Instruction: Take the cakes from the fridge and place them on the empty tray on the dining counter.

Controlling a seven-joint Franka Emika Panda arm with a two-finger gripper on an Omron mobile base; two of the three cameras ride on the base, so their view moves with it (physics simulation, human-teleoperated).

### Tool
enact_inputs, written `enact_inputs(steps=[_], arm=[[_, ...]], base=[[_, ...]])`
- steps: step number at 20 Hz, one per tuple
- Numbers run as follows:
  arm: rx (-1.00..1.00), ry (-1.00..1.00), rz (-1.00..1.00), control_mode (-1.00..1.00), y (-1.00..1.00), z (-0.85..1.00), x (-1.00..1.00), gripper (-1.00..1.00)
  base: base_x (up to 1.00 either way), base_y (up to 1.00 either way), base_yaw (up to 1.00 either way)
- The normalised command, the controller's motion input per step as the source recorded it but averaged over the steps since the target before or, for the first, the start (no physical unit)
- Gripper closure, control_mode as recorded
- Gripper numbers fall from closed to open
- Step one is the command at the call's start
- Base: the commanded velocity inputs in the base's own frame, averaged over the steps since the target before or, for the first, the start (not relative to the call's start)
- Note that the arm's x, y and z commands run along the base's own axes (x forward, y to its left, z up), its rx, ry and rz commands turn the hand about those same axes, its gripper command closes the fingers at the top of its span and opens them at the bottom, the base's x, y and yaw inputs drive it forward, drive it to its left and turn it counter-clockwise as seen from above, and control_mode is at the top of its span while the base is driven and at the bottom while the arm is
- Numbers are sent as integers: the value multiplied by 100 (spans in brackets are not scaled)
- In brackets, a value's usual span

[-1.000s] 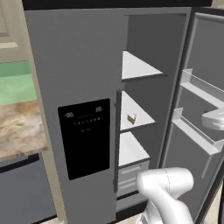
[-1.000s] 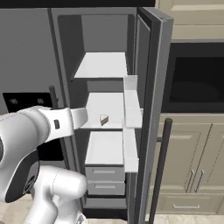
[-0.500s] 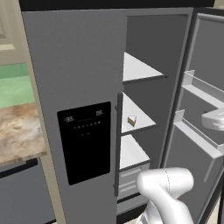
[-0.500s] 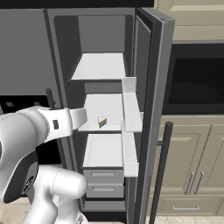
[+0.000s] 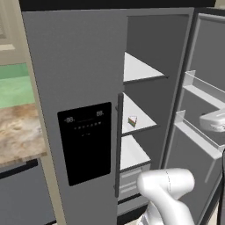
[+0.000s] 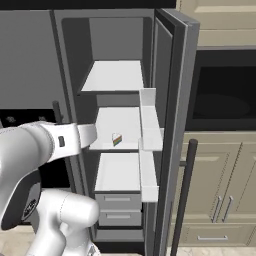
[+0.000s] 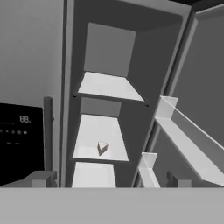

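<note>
Facing fridge [image 6: 35,55] with door open — cake slice [image 7: 102,147] sits on middle shelf, ahead of gripper [image 7: 109,178] — jaws wide, holding nothing.

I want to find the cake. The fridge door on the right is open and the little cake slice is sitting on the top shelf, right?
Not quite. The fridge door is open, but the cake slice sits on the middle shelf, not the top one. The right base view shows it most plainly, and the hand view shows the same slice one shelf below the top.
</note>
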Motion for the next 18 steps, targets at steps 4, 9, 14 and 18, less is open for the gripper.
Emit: enact_inputs(steps=[4, 9, 14, 18], arm=[[0, 19, 0, -100, 34, -22, 2, -100], [0, 17, -3, -100, 38, -28, 0, -100], [6, 13, -12, -100, 10, -32, 0, -100], [13, 5, -16, -100, 0, -30, 0, -100]], base=[[0, 0, 0], [0, 0, 0], [0, 0, 0], [0, 0, 0]])
